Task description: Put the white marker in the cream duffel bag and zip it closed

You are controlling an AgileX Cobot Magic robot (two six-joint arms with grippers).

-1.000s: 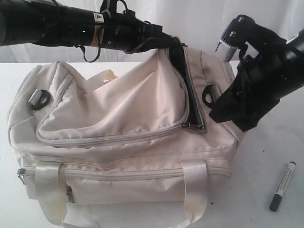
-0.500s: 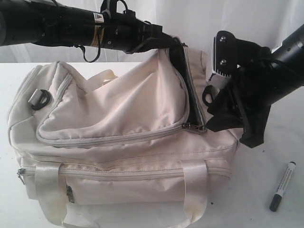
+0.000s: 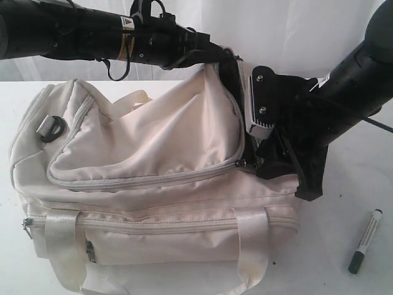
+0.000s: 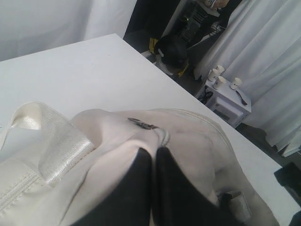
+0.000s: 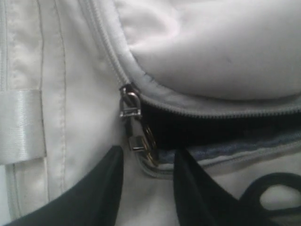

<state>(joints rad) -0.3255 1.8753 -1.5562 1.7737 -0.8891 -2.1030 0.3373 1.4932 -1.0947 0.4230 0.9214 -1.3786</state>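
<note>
My left tool [image 4: 154,157] is pressed together and pinches the cloth of the bag [image 3: 153,203] at the top of the flap [image 3: 159,135]. This part of the flap is lifted, and a dark opening [image 5: 211,127] shows under it at the right end of the bag. My right tool [image 5: 148,151] is at this same end, low against the bag. Its fingers are spread, with a gap between them, and they hold nothing. The zipper pull [image 5: 130,106] hangs just beyond the fingertips, and its small metal ring [image 5: 150,141] lies in line with the gap. I cannot tell if the ring touches a finger. The marker [image 3: 365,241] lies flat on the surface [image 3: 344,184], toward its right edge, apart from the bag and from both tools. The bag fills the middle and left part of the surface.
</note>
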